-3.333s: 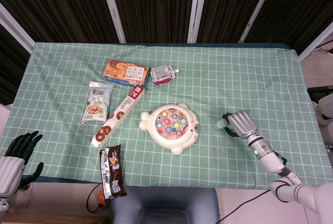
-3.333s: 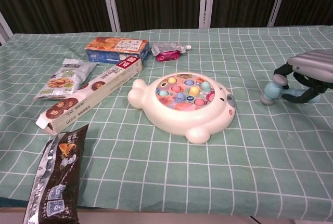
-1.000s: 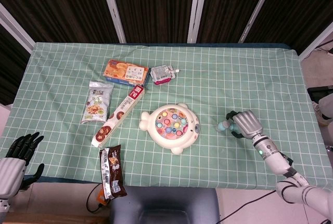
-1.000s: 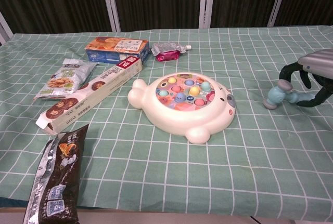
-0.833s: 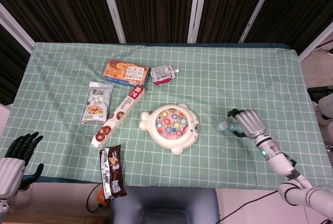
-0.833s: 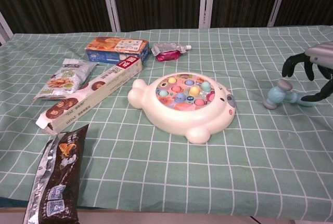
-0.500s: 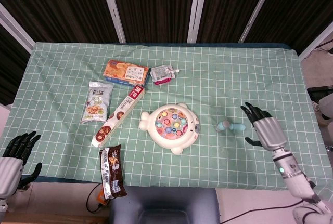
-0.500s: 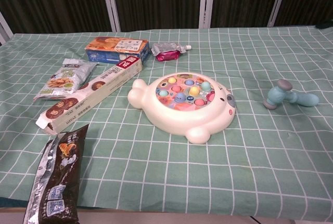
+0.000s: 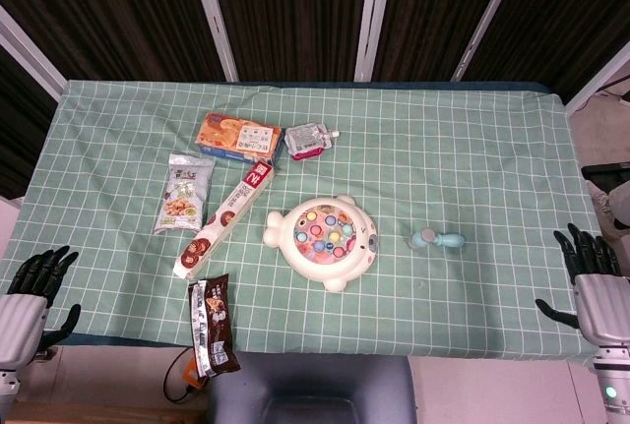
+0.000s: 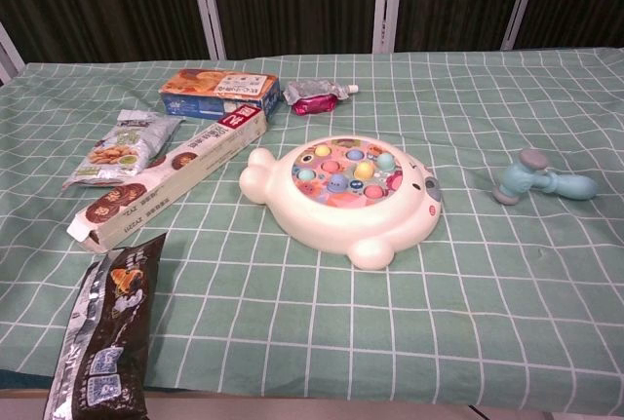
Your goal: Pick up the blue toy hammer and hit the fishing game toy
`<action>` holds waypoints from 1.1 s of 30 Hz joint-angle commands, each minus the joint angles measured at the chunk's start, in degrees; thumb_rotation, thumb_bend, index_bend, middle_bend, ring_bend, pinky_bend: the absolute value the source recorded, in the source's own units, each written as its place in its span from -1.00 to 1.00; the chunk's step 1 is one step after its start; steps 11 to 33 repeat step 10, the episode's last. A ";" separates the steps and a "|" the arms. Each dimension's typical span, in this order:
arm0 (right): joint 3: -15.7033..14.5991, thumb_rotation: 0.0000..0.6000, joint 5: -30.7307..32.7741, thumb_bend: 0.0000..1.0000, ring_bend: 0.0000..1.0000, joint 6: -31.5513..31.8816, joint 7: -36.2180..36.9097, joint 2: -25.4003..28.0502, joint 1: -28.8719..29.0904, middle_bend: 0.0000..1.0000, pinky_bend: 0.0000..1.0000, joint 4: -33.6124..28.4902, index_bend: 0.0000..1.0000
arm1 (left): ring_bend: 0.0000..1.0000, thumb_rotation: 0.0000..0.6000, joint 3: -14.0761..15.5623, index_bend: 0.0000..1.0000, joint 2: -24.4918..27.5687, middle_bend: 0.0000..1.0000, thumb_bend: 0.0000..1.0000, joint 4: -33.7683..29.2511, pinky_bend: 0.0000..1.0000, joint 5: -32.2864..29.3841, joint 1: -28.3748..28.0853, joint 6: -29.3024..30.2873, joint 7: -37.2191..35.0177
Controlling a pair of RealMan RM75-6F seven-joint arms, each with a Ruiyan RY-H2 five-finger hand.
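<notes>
My left hand (image 9: 28,291) sits off the near left corner of the table (image 9: 492,149), fingers spread, holding nothing. My right hand (image 9: 591,281) is off the near right edge, fingers also apart and empty, well apart from the hammer. Neither hand shows in the chest view.

Nearest on the green checked cloth: dark brown snack packet (image 9: 213,325) at the front left edge, lying flat, long side running front to back.

Next row back: fishing game toy (image 9: 323,239), cream whale-shaped body with coloured knobs in the round top, roughly mid-table. Blue toy hammer (image 9: 437,240) lies flat on the cloth to the right of it, near but not touching, head toward the toy, handle pointing right. Chest view shows the hammer (image 10: 542,182) the same, head with a grey cap, handle resting on the cloth.

Left of the toy: long cookie box (image 9: 225,217) lying diagonal, near end toward the snack packet, far end toward the orange box. Further left, white nut bag (image 9: 184,192) lying flat, just beside the cookie box, not clearly touching.

Farther back: orange biscuit box (image 9: 237,138), and just right of it a silver and pink pouch (image 9: 306,139) with a small cap pointing right.

Behind the table: dark vertical panels (image 9: 295,11) with white strips between.
</notes>
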 commanded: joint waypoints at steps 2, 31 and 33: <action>0.61 1.00 0.64 -0.47 -1.00 -1.97 -1.47 -0.18 -0.55 -1.00 -0.99 0.66 -0.95 | -0.95 1.00 0.10 -1.00 -0.01 -0.93 -0.14 0.03 -0.80 0.21 0.16 0.28 -0.12; 1.08 1.00 -0.31 -0.47 -1.00 -2.40 -2.57 -0.01 -1.19 -1.00 -0.99 -0.18 -0.95 | -0.95 1.00 0.12 -1.00 0.14 -0.94 -0.14 0.14 -0.80 0.73 0.38 1.04 -0.76; 1.08 1.00 -0.31 -0.47 -1.00 -2.40 -2.57 -0.01 -1.19 -1.00 -0.99 -0.18 -0.95 | -0.95 1.00 0.12 -1.00 0.14 -0.94 -0.14 0.14 -0.80 0.73 0.38 1.04 -0.76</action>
